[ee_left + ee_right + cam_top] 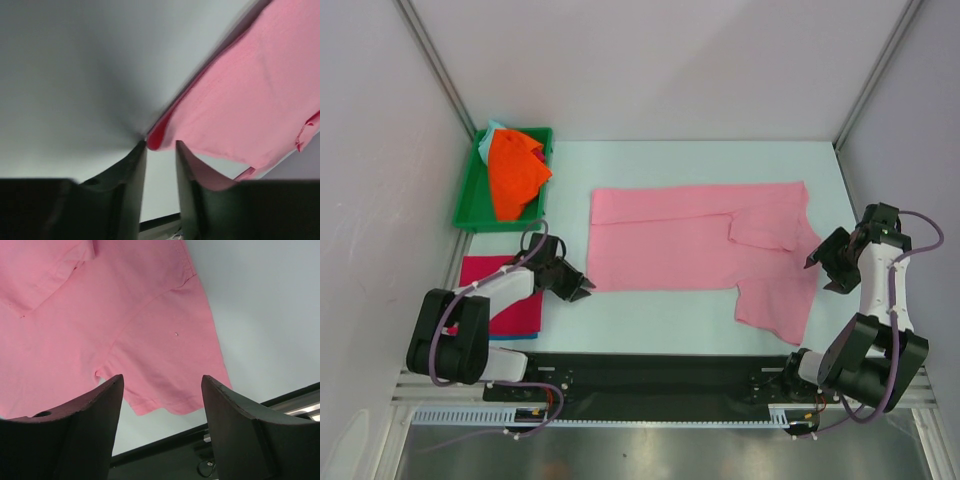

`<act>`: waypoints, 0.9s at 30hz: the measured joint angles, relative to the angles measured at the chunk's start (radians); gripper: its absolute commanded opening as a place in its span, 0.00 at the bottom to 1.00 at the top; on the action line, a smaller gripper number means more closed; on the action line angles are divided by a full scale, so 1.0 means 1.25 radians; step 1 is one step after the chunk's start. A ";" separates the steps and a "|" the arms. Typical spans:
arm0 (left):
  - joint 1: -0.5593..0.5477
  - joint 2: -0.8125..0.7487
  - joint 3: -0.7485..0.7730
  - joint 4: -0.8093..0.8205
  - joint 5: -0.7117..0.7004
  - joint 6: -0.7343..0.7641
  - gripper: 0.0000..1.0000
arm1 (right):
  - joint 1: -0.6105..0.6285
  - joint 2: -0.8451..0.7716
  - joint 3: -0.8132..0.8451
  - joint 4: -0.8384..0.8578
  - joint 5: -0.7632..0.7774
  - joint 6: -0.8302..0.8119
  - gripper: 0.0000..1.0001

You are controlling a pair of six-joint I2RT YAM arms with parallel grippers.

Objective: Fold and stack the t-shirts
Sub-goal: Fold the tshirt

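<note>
A light pink t-shirt (690,240) lies spread across the table, folded lengthwise, with one sleeve (775,305) sticking out toward the near edge. My left gripper (582,290) sits low at the shirt's near-left corner. Its jaws stand narrowly open, with the corner of the pink t-shirt (250,90) just at the tips of the left gripper (160,143) and bare table showing between the fingers. My right gripper (817,272) hovers wide open beside the shirt's right side. In its wrist view the right gripper (162,377) frames the sleeve hem (165,390) and holds nothing.
A green tray (470,205) at the back left holds a bright orange t-shirt (515,175) over a pale teal one (495,130). A folded magenta-red t-shirt (510,310) lies under my left arm. White walls close in both sides.
</note>
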 measured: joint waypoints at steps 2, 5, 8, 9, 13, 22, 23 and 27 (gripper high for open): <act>0.006 0.009 -0.002 0.001 0.003 -0.003 0.14 | 0.000 0.002 0.000 0.000 0.000 0.000 0.69; 0.020 0.031 0.001 0.013 0.013 0.007 0.01 | -0.001 0.006 0.000 -0.004 -0.006 0.001 0.69; 0.030 0.054 0.021 0.013 0.021 0.027 0.00 | -0.002 0.008 0.000 -0.012 -0.014 0.001 0.68; 0.035 0.061 0.031 0.011 0.017 0.037 0.00 | -0.002 0.010 0.000 -0.014 -0.017 0.000 0.67; 0.065 0.072 0.063 -0.003 -0.027 0.089 0.00 | -0.002 0.014 -0.023 -0.007 -0.024 0.006 0.58; 0.098 0.108 0.106 -0.006 -0.057 0.131 0.00 | -0.008 0.098 -0.126 -0.001 0.010 0.044 0.49; 0.099 0.107 0.100 0.005 -0.049 0.128 0.00 | -0.008 0.117 -0.127 0.004 0.013 0.046 0.49; 0.099 0.106 0.084 0.036 -0.026 0.123 0.00 | -0.007 0.143 -0.137 0.021 0.018 0.056 0.44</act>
